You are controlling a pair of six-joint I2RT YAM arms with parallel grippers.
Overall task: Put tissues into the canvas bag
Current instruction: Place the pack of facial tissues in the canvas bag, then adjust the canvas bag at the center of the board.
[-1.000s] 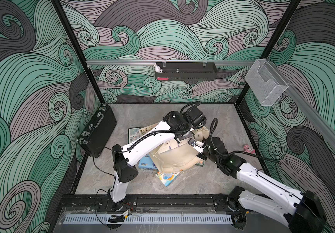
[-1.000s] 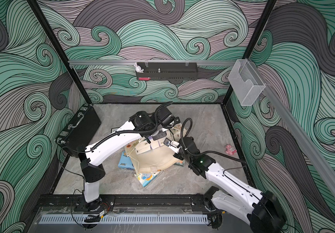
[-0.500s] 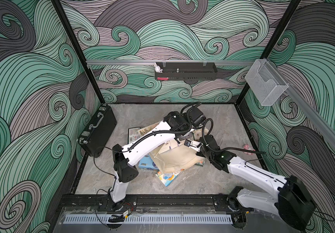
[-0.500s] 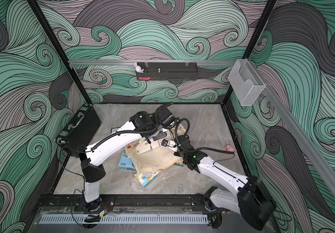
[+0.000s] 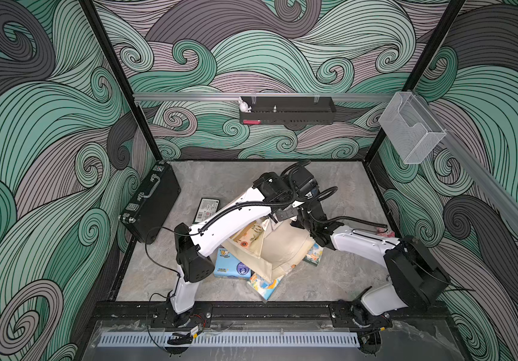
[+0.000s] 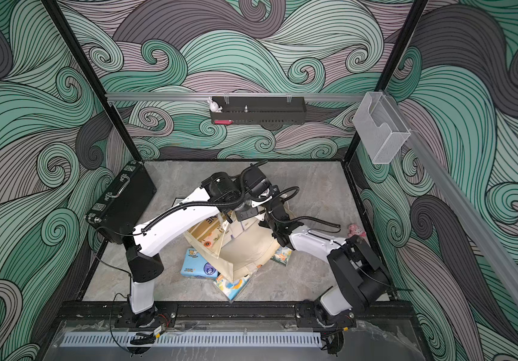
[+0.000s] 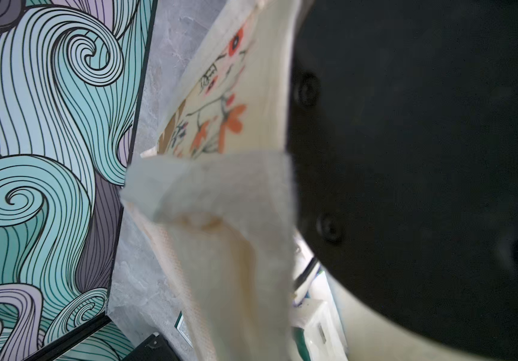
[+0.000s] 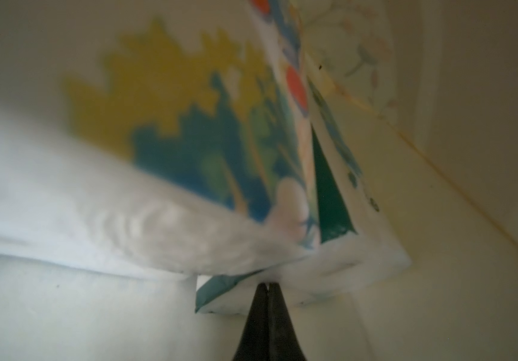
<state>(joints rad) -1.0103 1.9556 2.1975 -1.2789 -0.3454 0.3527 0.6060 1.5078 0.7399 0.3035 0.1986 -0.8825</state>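
- Briefcase (image 5: 149, 206): black, leaning at the left wall. Not wanted.
- Green pack (image 5: 207, 208): tissues, flat on the counter (image 5: 345, 187), outside the bag.
- Blue pack (image 5: 231, 265): tissues, on the counter, touching the bag's near-left side.
- Left hand (image 5: 284, 215): closed; I judge it pinches the bag's far rim, holding the mouth up.
- Canvas bag (image 5: 282, 250): mid-counter, limp cloth, some packs inside.
- Cartoon pack (image 5: 265, 286): tissues, partly under the bag's front corner.
- Right hand (image 8: 269, 286): inside the bag, fingers closed tip to tip, nothing between them, tips against the inner pack (image 8: 345, 262).
- Side pack (image 5: 313, 254): tissues, half under the bag's right side.
- Pink toy (image 5: 384, 231): by the right wall. Not wanted.
- Handling, my judgement: packs are light, squashy, film-wrapped and likely slippery. I would grip across the short width, mid-body. The trapped ones need the bag lifted off first.
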